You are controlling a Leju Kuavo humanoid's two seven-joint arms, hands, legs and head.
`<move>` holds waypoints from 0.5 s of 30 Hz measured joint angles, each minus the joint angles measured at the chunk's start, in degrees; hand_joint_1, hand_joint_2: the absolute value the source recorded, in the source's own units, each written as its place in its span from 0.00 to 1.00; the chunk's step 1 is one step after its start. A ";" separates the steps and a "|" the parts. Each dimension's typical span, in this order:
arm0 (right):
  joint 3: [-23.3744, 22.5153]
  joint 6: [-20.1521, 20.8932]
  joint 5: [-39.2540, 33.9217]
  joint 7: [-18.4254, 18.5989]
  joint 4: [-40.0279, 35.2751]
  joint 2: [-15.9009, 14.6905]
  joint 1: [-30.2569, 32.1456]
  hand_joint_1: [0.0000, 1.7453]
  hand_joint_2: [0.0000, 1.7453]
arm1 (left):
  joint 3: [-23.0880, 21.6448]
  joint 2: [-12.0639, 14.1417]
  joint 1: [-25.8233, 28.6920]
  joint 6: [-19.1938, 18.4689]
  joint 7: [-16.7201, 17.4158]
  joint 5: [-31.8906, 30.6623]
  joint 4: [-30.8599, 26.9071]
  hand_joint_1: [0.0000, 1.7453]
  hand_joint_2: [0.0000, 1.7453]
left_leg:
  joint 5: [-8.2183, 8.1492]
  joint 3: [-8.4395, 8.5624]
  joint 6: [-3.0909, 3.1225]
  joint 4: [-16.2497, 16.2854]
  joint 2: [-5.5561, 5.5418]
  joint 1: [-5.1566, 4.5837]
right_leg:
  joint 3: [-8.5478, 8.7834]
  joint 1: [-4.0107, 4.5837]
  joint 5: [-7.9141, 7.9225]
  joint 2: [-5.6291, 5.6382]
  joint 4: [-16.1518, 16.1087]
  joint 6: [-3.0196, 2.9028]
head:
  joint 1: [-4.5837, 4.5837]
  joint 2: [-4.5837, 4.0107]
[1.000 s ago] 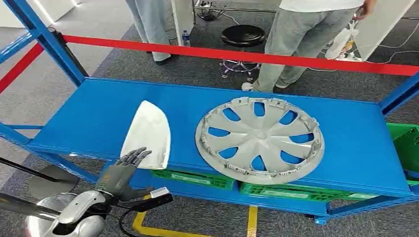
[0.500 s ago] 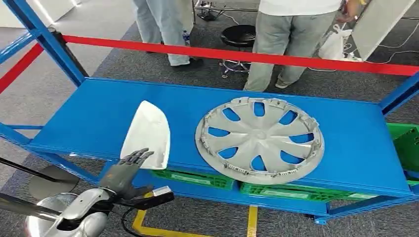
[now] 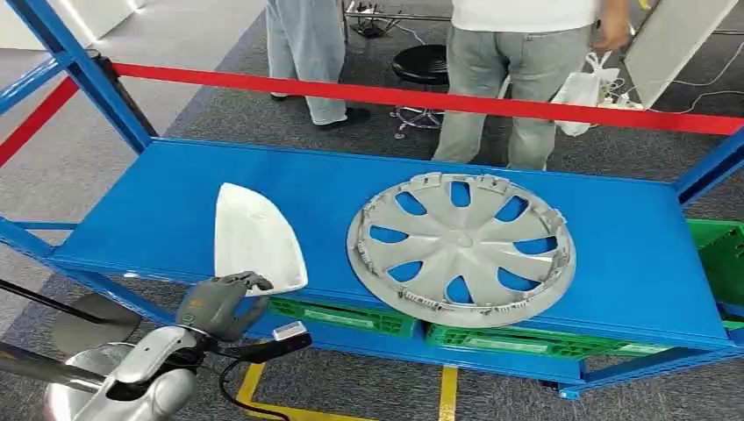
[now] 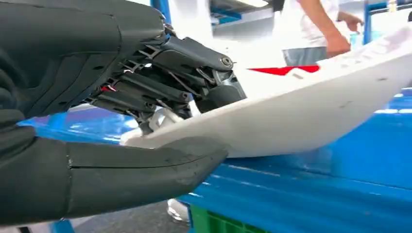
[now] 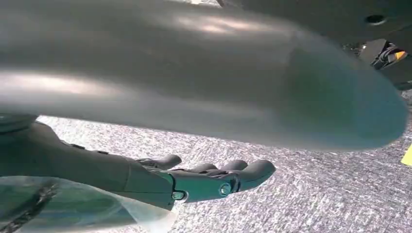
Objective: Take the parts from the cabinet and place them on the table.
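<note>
Blue shelf [image 3: 614,263], front edge: white cover [image 3: 254,237] and hubcap [image 3: 462,248] on top.
Left hand [image 3: 219,303] pinches the cover's near end, thumb below. Right hand [image 5: 214,179] hangs loosely spread, empty. Advice: firm the grip and lift level before drawing clear.

A curved white plastic cover panel [image 3: 253,235], its near edge tilted up, lies beside a round silver spoked hubcap [image 3: 462,248] lying flat on the blue metal shelf [image 3: 158,210].
</note>
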 joint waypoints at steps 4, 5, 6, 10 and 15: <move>0.00 0.00 -0.11 0.04 -0.07 0.00 0.03 0.00 0.00 | -0.02 -0.28 -0.46 0.85 -0.28 -0.17 0.00 1.00 1.00 | -0.01 0.12 0.00 0.00 0.00 0.00 | 0.12 0.00 0.00 0.02 0.00 0.00 | 0.02 0.00; 0.00 0.00 -0.13 0.04 -0.09 0.00 0.05 0.00 0.00 | -0.04 -0.28 -0.46 1.25 -0.50 -0.37 0.00 1.00 1.00 | -0.01 0.12 0.00 0.00 0.00 0.00 | 0.12 0.00 0.00 0.02 0.00 0.00 | 0.00 0.00; 0.00 0.00 -0.15 0.04 -0.09 0.00 0.07 0.00 0.00 | -0.07 -0.28 -0.44 1.75 -0.79 -0.57 0.00 1.00 1.00 | 0.00 0.13 0.00 0.00 0.00 0.00 | 0.12 0.00 0.00 0.02 0.00 0.00 | 0.02 0.00; 0.00 0.00 -0.20 0.04 -0.13 0.00 0.16 0.00 0.00 | -0.33 -0.28 -0.45 2.53 -1.25 -0.59 -0.20 1.00 1.00 | 0.00 0.13 0.00 0.00 0.00 0.00 | 0.12 0.00 0.00 0.03 0.00 0.00 | 0.00 0.00; 0.04 -0.18 -0.39 -0.24 -0.13 0.00 0.22 0.00 0.00 | -0.74 -0.22 -0.33 5.63 -2.21 -1.35 -2.12 1.00 1.00 | -0.01 0.11 0.00 0.00 0.00 0.00 | 0.09 0.00 0.00 0.02 0.00 0.00 | 0.00 0.00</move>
